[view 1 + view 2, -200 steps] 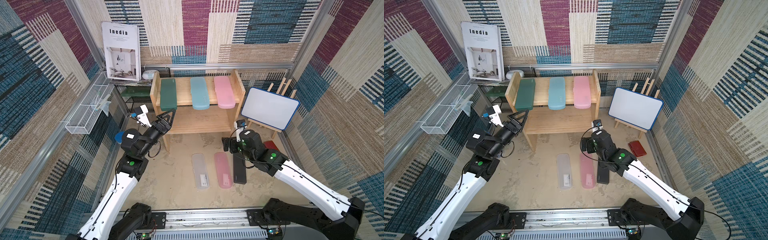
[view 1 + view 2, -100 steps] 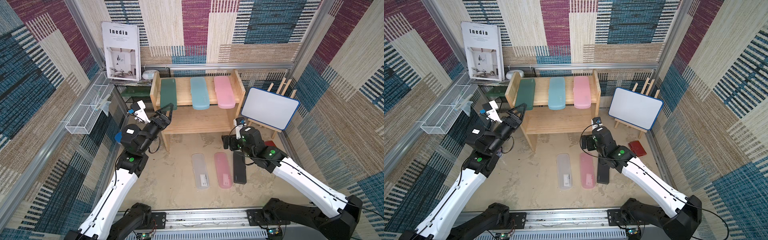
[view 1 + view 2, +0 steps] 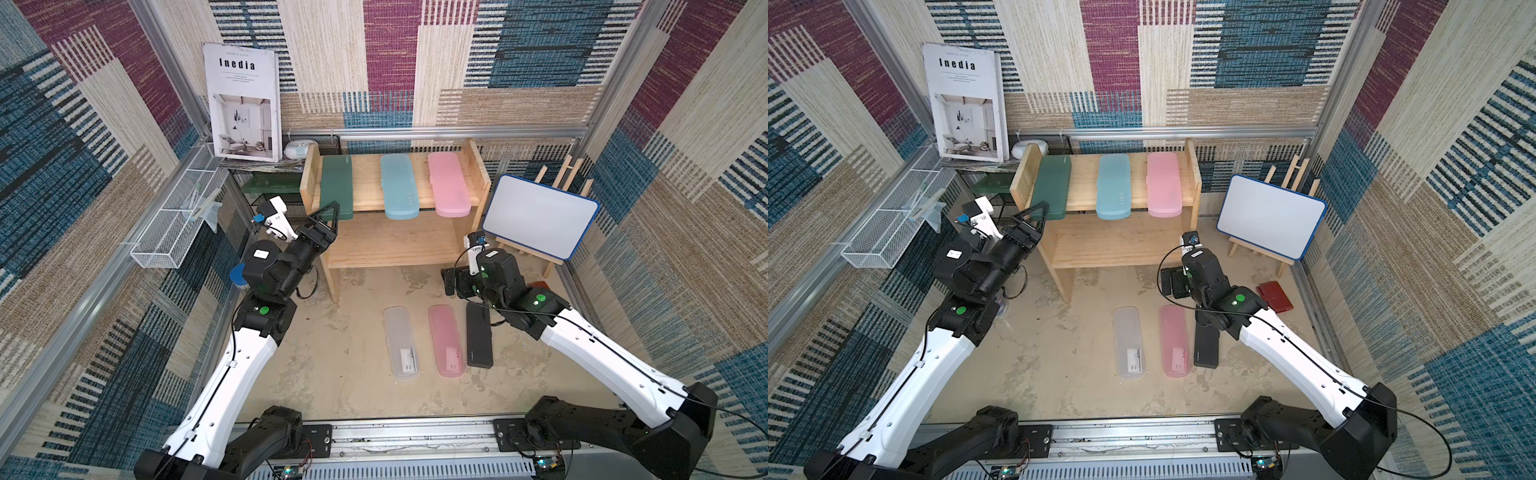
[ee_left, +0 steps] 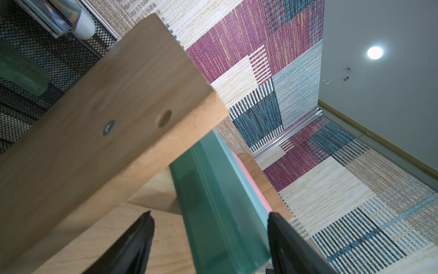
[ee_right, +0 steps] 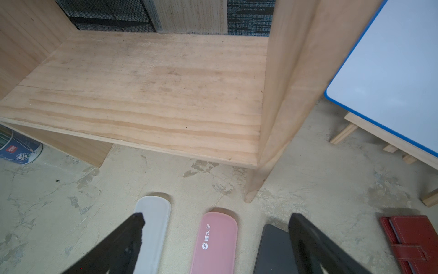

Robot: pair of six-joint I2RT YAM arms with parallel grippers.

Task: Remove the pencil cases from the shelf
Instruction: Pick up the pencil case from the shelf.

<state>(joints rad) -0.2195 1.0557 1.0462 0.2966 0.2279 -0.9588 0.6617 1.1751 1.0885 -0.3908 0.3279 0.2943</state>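
Concrete floor [image 3: 353, 374]. Left gripper [image 4: 208, 214] straddling green case [image 3: 336, 183] end overhanging shelf [image 3: 395, 245] top, jaws part-spread, not pinching yet (gap one side). Lopsided closing risking tilt, nudging blue case [image 3: 397, 183]; smooth plastic slipping. Right gripper [image 5: 215, 215] gaping, empty, before shelf.

The light wooden 2-tier shelf [image 3: 395, 245] holds 3 closed cases flat on its top board, front ends overhanging: dark green pencil case [image 3: 336, 185], light blue pencil case [image 3: 398, 187], pink pencil case [image 3: 448, 185]. On the worktop [image 3: 353, 374] before it, parallel, lie the frosted clear pencil case [image 3: 401, 340], second pink pencil case [image 3: 445, 338] and black pencil case [image 3: 480, 345].
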